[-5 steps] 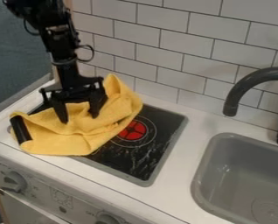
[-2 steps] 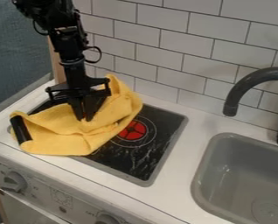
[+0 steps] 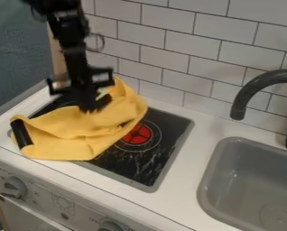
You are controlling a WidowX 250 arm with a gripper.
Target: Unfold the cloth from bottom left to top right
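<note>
And up comes the gripper (image 3: 93, 109), jaws pinching the cloth (image 3: 73, 137), a fold lifting right beneath them! The rest still drapes the hob (image 3: 164, 151) below; unfolding looks barely begun.

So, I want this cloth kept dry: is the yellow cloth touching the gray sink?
Apart. The camera view shows the black cooktop and white countertop between the yellow cloth and gray sink.

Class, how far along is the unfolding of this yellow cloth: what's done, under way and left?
No unfolding looks finished: the yellow cloth lies bunched over the stovetop. In hand, the gripper appears to pinch its upper folds. Left: drawing them toward the top right and releasing.
</note>
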